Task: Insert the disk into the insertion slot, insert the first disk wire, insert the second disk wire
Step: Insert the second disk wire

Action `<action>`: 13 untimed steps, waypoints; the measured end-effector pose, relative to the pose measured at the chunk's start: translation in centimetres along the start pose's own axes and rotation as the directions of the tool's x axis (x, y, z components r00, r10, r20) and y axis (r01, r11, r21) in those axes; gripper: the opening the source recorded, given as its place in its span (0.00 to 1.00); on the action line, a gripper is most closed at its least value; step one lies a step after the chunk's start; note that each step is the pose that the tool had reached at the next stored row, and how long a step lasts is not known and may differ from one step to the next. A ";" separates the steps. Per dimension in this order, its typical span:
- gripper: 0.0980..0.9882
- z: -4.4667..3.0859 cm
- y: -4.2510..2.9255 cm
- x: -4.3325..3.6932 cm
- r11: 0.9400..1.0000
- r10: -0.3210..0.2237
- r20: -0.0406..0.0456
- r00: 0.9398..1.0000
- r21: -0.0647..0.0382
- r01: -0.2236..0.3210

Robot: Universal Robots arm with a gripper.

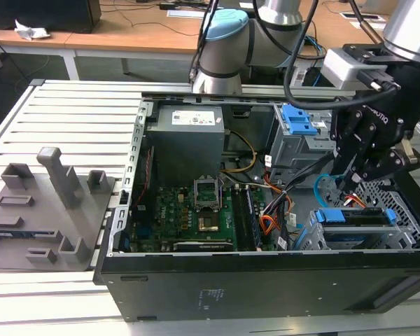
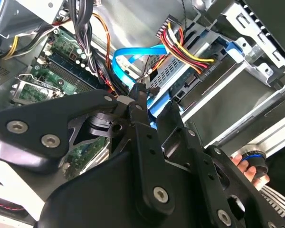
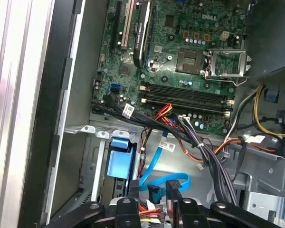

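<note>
The disk (image 1: pixel 357 218), in its blue carrier (image 3: pixel 118 164), sits inside the insertion slot (image 1: pixel 390 199) of the perforated grey cage at the case's front corner, on the exterior view's right. A red, yellow and black wire bundle (image 2: pixel 185 50) ends in a dark plug against the disk's rear edge. The second disk wire (image 2: pixel 133 53), a flat light-blue cable, loops just behind the disk (image 3: pixel 178 180). My black gripper (image 1: pixel 346 180) hangs over that spot. Its fingertips (image 2: pixel 138 95) stand part open around the cable's small dark plug, which shows between the two fingers in the first wrist view (image 3: pixel 153 190).
A taller grey bay with a blue latch (image 1: pixel 297 122) stands just behind the cage. Black and orange cable bundles (image 3: pixel 199 142) cross between the motherboard (image 1: pixel 196 210) and the drive bays. The power supply (image 1: pixel 189 136) fills the back corner. A grey fixture block (image 1: pixel 49 203) lies outside the case.
</note>
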State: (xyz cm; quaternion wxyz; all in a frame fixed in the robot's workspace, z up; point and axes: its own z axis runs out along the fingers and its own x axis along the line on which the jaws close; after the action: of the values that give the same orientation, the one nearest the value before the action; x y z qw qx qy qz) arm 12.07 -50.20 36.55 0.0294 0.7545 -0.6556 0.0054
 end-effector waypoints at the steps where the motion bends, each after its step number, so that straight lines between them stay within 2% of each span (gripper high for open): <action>1: 0.30 0.15 0.00 -0.01 1.000 -0.003 -0.001 1.000 0.000 0.003; 3: 0.30 0.39 0.01 -0.02 1.000 -0.006 -0.003 1.000 0.000 0.006; 8: 0.28 0.40 0.01 -0.02 1.000 -0.010 -0.008 1.000 -0.001 0.010; 9: 0.13 0.39 0.01 -0.02 1.000 -0.010 -0.009 1.000 -0.001 0.010; 10: 0.07 0.39 0.01 -0.02 1.000 -0.011 -0.010 1.000 -0.001 0.011; 13: 0.07 0.40 0.01 -0.02 1.000 -0.013 -0.013 1.000 -0.001 0.013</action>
State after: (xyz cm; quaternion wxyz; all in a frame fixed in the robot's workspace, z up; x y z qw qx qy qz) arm 12.04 -50.20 36.16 0.0342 0.7588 -0.6504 0.0098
